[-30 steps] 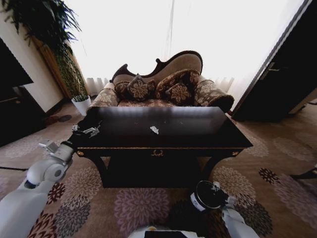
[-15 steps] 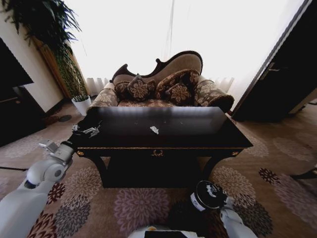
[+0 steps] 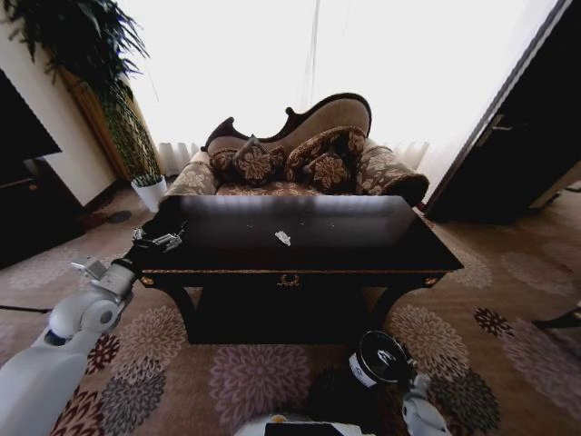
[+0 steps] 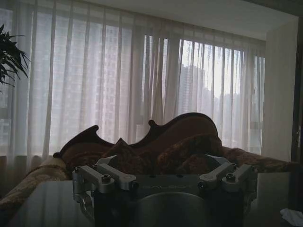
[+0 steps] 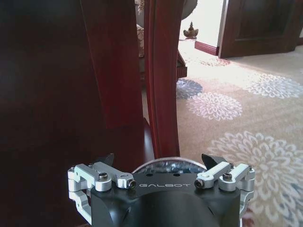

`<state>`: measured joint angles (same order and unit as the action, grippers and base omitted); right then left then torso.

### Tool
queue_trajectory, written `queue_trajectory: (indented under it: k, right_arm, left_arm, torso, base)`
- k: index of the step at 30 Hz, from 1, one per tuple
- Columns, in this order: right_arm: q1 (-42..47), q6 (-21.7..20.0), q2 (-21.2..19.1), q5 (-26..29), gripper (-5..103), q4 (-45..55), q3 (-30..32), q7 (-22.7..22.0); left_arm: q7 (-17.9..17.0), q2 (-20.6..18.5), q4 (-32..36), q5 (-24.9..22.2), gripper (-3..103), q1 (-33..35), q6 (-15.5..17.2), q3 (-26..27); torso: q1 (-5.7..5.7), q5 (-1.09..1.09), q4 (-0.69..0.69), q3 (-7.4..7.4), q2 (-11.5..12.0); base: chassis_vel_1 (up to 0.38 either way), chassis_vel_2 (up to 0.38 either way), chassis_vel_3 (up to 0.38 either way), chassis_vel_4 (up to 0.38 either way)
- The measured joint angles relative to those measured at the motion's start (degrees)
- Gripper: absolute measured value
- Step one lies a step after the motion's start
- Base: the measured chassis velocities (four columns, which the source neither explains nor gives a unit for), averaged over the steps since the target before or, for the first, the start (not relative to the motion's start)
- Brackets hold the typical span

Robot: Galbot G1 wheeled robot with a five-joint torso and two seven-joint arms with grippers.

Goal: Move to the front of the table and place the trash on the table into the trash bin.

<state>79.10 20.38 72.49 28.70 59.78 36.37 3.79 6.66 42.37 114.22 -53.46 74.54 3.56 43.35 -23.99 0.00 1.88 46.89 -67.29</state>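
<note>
Head view — left pincer (image 3: 166, 241) at table (image 3: 363, 250) corner, spread apart; right pincer (image 3: 399, 356) unclear

Head view looks down over the table (image 3: 300, 232); left wrist view skims its top toward the sofa (image 4: 156, 146).

Strong daylight floods through sheer curtains (image 3: 272, 64) at the far side, blown out to white in the head view, whose edges bend with wide-angle distortion. The table (image 3: 363, 238) top carries a pale glare band. The left wrist view is dim, the sofa (image 4: 151, 146) backlit; carpet (image 5: 236, 109) reads bright
</note>
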Motion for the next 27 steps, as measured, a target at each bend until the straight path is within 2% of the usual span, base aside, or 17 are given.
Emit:
queue_trajectory:
  k: [4,7,12,18,27]
  right_arm:
    - [3.18,0.50,1.20,-0.18,100,4.42,0.90,-0.17]
    - [8.56,0.63,2.99,-0.17,100,13.22,2.78,-0.92]
    - [15.10,1.01,5.19,-0.41,100,21.07,3.91,-1.26]
    - [25.30,3.32,8.30,-3.66,100,35.30,4.65,-1.34]
    - [31.84,4.14,10.86,-5.23,100,48.19,5.41,-2.29]
  left_arm:
    - [0.00,0.00,0.00,0.00,100,0.00,0.00,0.00]
    - [0.00,0.00,0.00,0.00,100,0.00,0.00,0.00]
    - [0.00,0.00,0.00,0.00,100,0.00,0.00,0.00]
    - [0.00,0.00,0.00,0.00,100,0.00,0.00,0.00]
    - [0.00,0.00,0.00,0.00,100,0.00,0.00,0.00]
  torso:
    - [0.00,-0.01,-0.01,0.00,0.00]
    - [0.00,-0.01,-0.02,0.00,0.00]
    - [0.00,0.01,-0.01,0.00,0.00]
    - [0.00,-0.01,-0.02,0.00,0.00]
    - [0.00,0.00,-0.02,0.00,0.00]
  base:
    - [0.000,0.000,0.000,0.000]
    - [0.000,0.000,0.000,0.000]
    - [0.000,0.000,0.000,0.000]
    - [0.000,0.000,0.000,0.000]
    - [0.000,0.000,0.000,0.000]
